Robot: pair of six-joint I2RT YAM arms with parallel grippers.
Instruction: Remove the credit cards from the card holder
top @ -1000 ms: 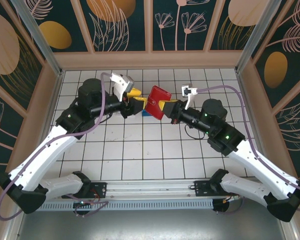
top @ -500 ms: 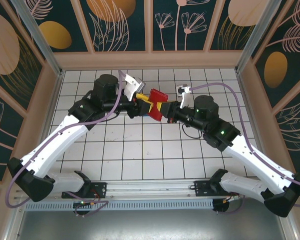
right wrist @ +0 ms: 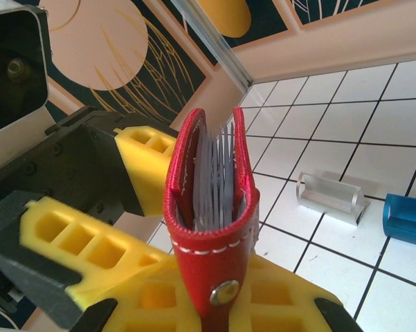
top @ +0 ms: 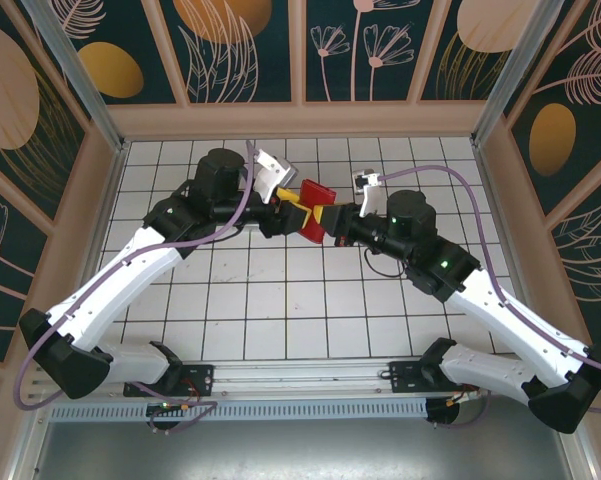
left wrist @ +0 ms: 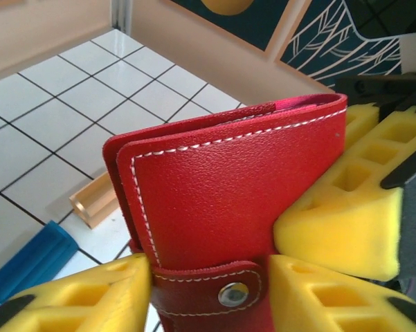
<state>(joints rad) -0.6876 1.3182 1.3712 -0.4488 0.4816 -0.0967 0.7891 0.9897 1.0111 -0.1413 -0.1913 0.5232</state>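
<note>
Two yellow-padded end effectors meet on one thing. Nearest in its own wrist view, the right end effector (right wrist: 214, 299) is clenched on the strap end of the small red stitched leather card holder (right wrist: 211, 207). The card holder stands on edge straight ahead of its fingers, raised off the white tiled counter (right wrist: 346, 277). The left end effector (left wrist: 208, 294) comes in from the opposite side, half closed. Its pads (left wrist: 76, 297) stand apart around that same end, still closing and not yet grasping the card holder. Between them the snap strap (right wrist: 223, 292) appears fastened. Beyond it the covers gape over greyish see-through pockets (right wrist: 218, 173). The credit cards presumably sit in there, though I cannot pick them out.

Done well, I judge, the right end effector keeps one cover still while the left grips the strap tab. The left then peels the tab off the snap, pulling away from its partner without twisting or crushing the pockets. Below and past the left end effector lie a blue ribbed block (left wrist: 28, 259) and a copper-coloured block (left wrist: 93, 200).

A second ago the card holder showed its broad face to the overhead camera. Now it still shows that face in much the same spot, with both arms drawn in closer. Half a second ago it looked almost as now.
</note>
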